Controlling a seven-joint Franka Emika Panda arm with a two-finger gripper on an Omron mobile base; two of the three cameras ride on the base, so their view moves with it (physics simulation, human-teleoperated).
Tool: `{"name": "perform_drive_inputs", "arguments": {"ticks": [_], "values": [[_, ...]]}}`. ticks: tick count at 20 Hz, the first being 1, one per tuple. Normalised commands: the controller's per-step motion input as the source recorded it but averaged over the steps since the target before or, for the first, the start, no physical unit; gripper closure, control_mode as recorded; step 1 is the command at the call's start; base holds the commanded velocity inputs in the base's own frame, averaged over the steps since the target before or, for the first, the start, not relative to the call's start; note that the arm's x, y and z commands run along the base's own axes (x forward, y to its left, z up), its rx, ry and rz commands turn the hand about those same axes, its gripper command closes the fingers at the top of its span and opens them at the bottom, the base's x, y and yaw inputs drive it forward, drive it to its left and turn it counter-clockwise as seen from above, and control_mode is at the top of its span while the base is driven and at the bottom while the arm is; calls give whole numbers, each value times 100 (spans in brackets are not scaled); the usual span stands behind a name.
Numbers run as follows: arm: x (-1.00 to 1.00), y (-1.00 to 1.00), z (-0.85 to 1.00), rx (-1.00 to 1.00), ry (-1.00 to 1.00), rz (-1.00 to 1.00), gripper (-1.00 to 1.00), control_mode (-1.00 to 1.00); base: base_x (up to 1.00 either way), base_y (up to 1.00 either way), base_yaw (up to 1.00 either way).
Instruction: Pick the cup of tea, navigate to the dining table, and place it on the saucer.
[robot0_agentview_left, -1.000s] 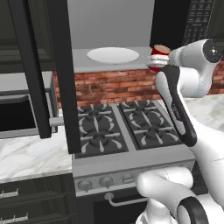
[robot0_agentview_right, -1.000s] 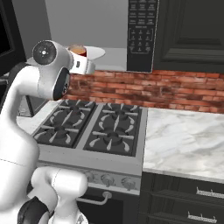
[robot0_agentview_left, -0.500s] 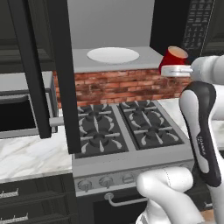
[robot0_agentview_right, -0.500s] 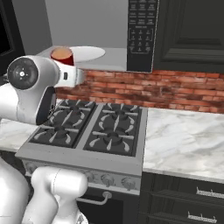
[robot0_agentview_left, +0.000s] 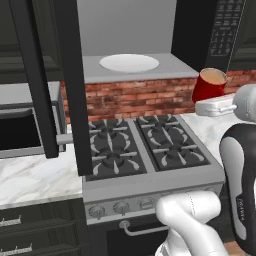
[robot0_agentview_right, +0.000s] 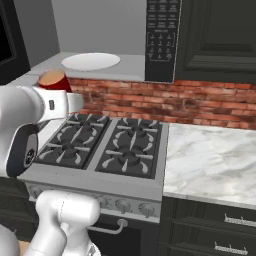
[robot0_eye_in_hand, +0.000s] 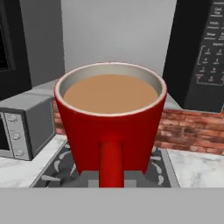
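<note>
A: Which step is the robot working through?

B: By my reading the pick is finished and the carry is starting; the cup of tea (robot0_agentview_left: 210, 85) is hanging in the air in front of the open microwave, about midway across the stove, touching nothing beneath it.

A: And the gripper (robot0_eye_in_hand: 111, 181)?

B: Its jaws are pressing together, pinching the cup of tea low down by the handle; in the hand view the red handle is running straight down into the grip, and the rim is sitting level with the tea (robot0_eye_in_hand: 110, 92) close under it.

A: Is the saucer or the dining table showing anywhere?

B: Neither; the white disc on the grey floor of the open microwave above the brick backsplash (robot0_agentview_right: 165, 100) is the turntable, lying near that floor's middle, and it is not the target.

A: So what is the next move calling for?

B: Driving the base away from the stove toward the dining table; I judge it needs the hand kept level, since the cup is nearly full; it also needs room on the right, where the microwave's black control panel is standing at the opening's right side, near the cup.
</note>
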Motion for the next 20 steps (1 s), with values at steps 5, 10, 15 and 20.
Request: {"name": "perform_drive_inputs", "arguments": {"ticks": [5,10,15,20], "values": [[0,4,0,-20,39,-6,100,-100,0,0,0],[-10,-2,-1,-1,8,-1,100,-100,0,0,0],[-6,-3,-19,8,4,0,100,-100,0,0,0],[0,0,-33,6,3,0,100,-100,0,0,0]]}}
